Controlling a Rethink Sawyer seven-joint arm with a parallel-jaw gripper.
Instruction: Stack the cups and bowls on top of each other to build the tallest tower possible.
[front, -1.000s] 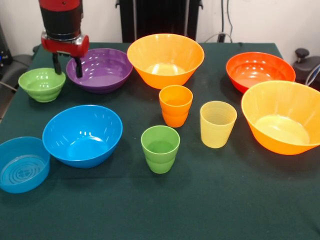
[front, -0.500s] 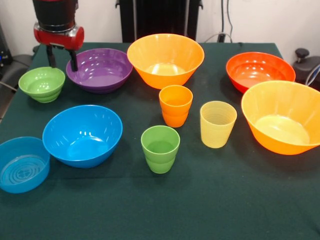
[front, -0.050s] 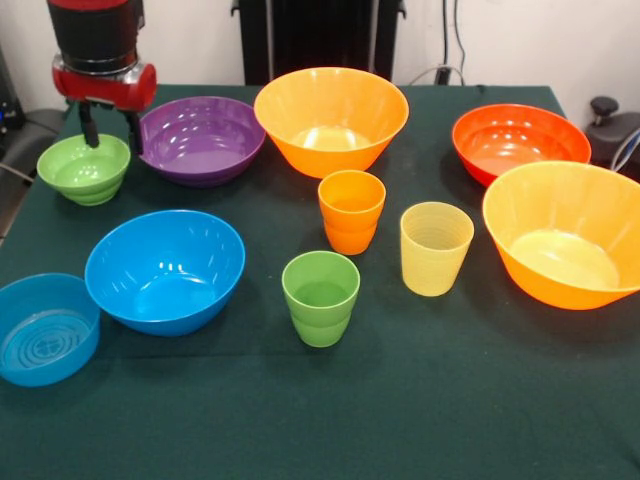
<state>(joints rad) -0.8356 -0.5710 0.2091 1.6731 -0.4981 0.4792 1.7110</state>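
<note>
My gripper (front, -0.050s: 110, 125) hangs at the far left of the front view, just above the back rim of the small green bowl (front, -0.050s: 84, 168), beside the purple bowl (front, -0.050s: 202, 138). My fingers (front, -0.050s: 88, 128) are spread apart, released, grasping nothing; the two black tips straddle air over the green bowl's far edge.

Nothing is stacked: every piece sits alone on the dark green desk (front, -0.050s: 400, 400), all mouth-up.

- Green cup (front, -0.050s: 320, 297): front centre, upright.
- Orange cup (front, -0.050s: 351, 210): just behind it, slightly right.
- Pale yellow cup (front, -0.050s: 436, 247): right of the orange cup, near but apart.
- Big orange bowl (front, -0.050s: 331, 118): back centre, its rim just beside the purple bowl's rim; can't tell if they touch.
- Second big orange bowl (front, -0.050s: 565, 233): right edge, in front of the red-orange bowl (front, -0.050s: 520, 142), their rims overlapping in this view.
- Medium blue bowl (front, -0.050s: 165, 268): front left.
- Small translucent blue bowl (front, -0.050s: 45, 328): at the left edge, just beside the medium blue one, ridged rings showing on its bottom.

The small green bowl stands at the left, well apart from the green cup.
</note>
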